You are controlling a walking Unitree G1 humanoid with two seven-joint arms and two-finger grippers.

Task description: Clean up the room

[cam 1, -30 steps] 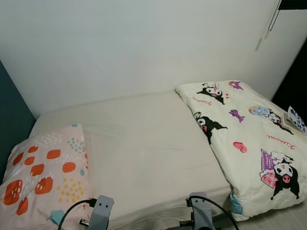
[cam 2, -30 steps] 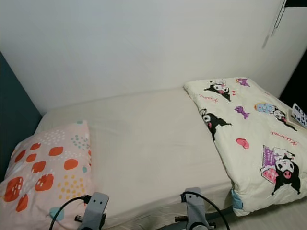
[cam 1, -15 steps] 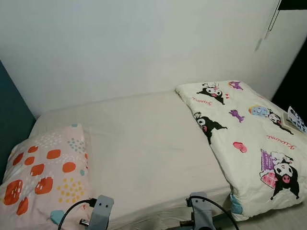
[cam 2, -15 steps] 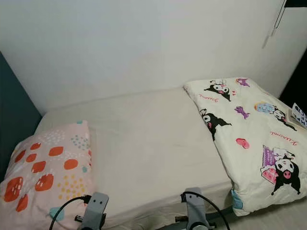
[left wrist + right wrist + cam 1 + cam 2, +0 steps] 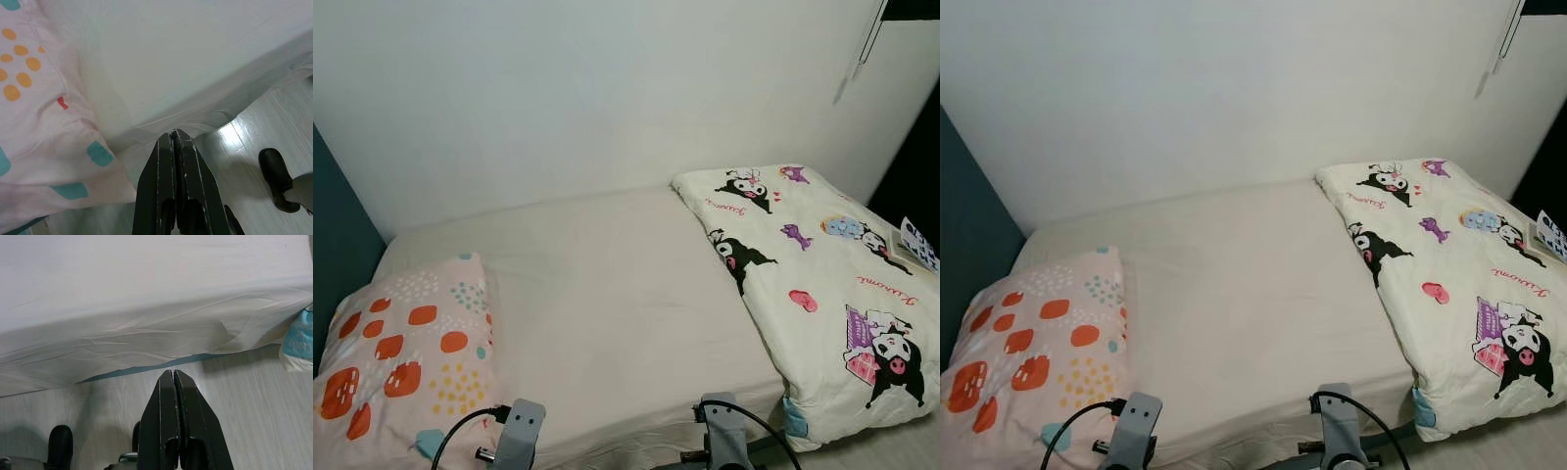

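Smooth cream bed (image 5: pixel 607 294), puffy dotted pillow (image 5: pixel 406 357), cartoon quilt (image 5: pixel 822 284); both grippers' (image 5: pixel 174 134) (image 5: pixel 173 373) fingers pressed together.

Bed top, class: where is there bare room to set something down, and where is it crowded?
The free patch is the bare sheet, bordered by the spotted pillow on the robot's left, the cartoon-print quilt on its right and the wall behind. Both ends are crowded with bedding.

Light: even, soft, bright on the wall (image 5: pixel 607 88)
Glare: on the floor (image 5: pixel 230 134)
Focus: sharp
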